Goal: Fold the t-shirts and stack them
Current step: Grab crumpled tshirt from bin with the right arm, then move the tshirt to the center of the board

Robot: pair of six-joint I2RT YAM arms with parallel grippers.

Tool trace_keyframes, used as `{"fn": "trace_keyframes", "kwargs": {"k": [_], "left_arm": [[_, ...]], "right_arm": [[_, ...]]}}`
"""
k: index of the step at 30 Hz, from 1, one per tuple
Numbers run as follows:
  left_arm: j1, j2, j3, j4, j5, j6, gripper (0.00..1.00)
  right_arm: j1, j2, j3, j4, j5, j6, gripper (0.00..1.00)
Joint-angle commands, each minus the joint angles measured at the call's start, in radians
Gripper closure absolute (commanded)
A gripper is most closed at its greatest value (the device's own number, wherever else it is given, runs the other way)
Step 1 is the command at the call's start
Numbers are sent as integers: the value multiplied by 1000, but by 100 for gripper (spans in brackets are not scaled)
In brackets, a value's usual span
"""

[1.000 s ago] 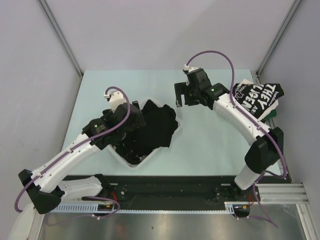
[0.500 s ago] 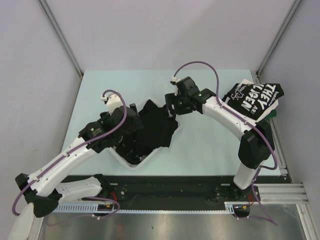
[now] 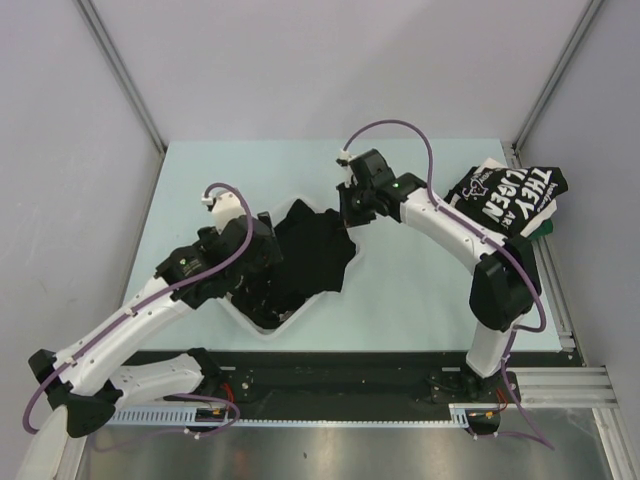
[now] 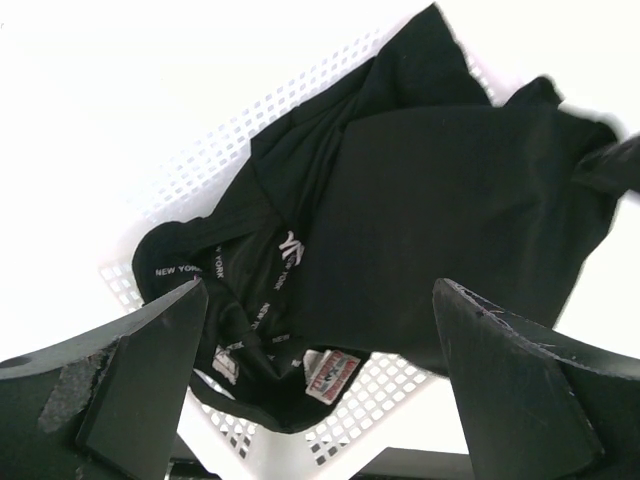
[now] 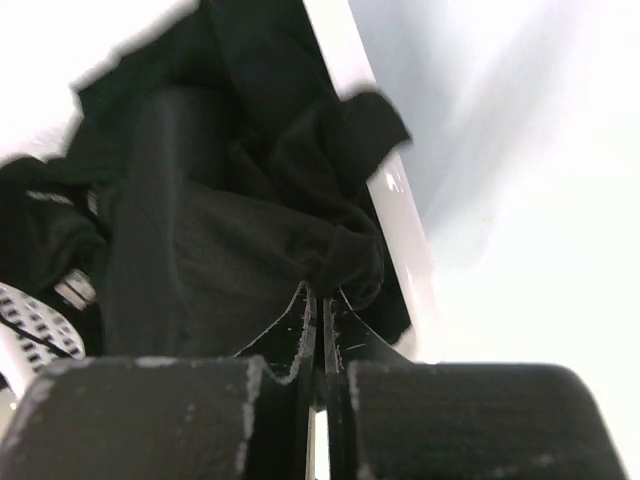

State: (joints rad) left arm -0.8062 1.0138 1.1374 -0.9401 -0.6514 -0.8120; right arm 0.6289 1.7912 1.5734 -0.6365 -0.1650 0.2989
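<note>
Several black t-shirts [image 3: 312,255] lie crumpled in the white mesh basket [image 3: 262,322]. My right gripper [image 3: 348,208] is at the basket's far right corner. In the right wrist view my right gripper [image 5: 320,295] is shut on a bunched fold of the top black t-shirt [image 5: 230,230], next to the basket rim [image 5: 397,235]. My left gripper [image 4: 318,290] hangs open above the pile, nothing between its fingers. Below it lie a plain black t-shirt [image 4: 450,200] and one with small "NEW YORK" lettering [image 4: 230,270]. A folded t-shirt with big white lettering [image 3: 512,195] lies at the table's right edge.
The basket [image 4: 395,385] sits at the table's near centre-left. The light table [image 3: 420,280] stretches between the basket and the folded shirt. Grey walls and metal posts close in the back and sides. A black rail [image 3: 340,385] runs along the near edge.
My right arm swung left and down to the basket's corner and its jaws closed on the black cloth. The left arm shifted slightly and stayed open.
</note>
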Motion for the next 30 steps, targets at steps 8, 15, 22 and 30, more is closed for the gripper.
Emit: {"fn": "trace_keyframes", "kwargs": {"k": [8, 15, 22, 30], "left_arm": [[2, -15, -79, 26, 38, -56, 1], [2, -23, -85, 12, 42, -75, 1], [1, -29, -99, 30, 47, -64, 1], [1, 31, -65, 52, 52, -13, 1]], "right_arm": [[-23, 308, 1007, -184, -1, -104, 100], [-142, 161, 881, 128, -15, -38, 100], [-256, 39, 761, 173, 128, -179, 100], [-386, -44, 656, 199, 159, -216, 100]]}}
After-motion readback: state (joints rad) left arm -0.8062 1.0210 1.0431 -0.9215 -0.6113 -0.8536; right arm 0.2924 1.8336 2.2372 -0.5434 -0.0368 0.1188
